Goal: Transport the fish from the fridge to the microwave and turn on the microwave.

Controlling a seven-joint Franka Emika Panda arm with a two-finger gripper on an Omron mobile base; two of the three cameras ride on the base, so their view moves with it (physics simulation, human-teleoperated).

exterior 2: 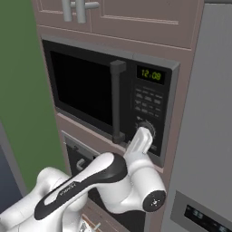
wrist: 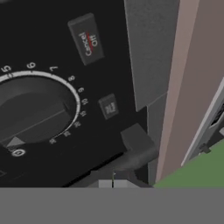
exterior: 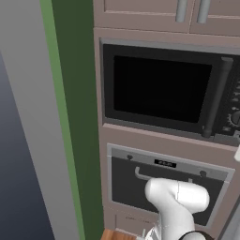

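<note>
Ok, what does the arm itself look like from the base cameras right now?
The arm is glossy white with rounded, bulbous links, a black band with small white lettering along one link, and a round black joint cap with a small white mark at its centre. No loose cables show. The gripper end is a slim white block.

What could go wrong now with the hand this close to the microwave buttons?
The shut gripper sits close against the microwave panel, by the lower end of the door handle, so a slight drift might turn the dial or cancel instead of starting. Pushing harder against the closed door's handle base could also jam the fingers.
</note>
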